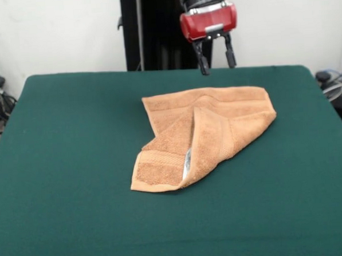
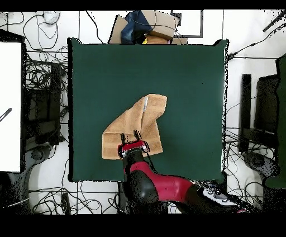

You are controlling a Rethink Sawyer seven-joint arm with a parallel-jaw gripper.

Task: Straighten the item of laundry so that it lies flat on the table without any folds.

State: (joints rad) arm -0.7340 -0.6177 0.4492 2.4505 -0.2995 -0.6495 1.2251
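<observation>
The orange-tan towel [image 1: 201, 135] lies near the middle of the green table [image 1: 70, 167], with one corner folded over toward the front so a flap covers part of it. A sliver of white label [image 1: 188, 159] peeks out under that flap. My gripper [image 1: 216, 62] hangs open above the towel's far edge, holding nothing and clear of the cloth. From overhead, the gripper [image 2: 130, 135] sits over the towel's [image 2: 134, 126] edge nearest the robot base, and the table [image 2: 184, 72] spreads wide around it.
Cables and equipment [image 2: 42, 106] crowd the floor around the table. A cardboard box [image 2: 159, 25] lies beyond the table's far edge in the overhead view. Dark gear [image 1: 336, 88] stands off the table's right side in the front view.
</observation>
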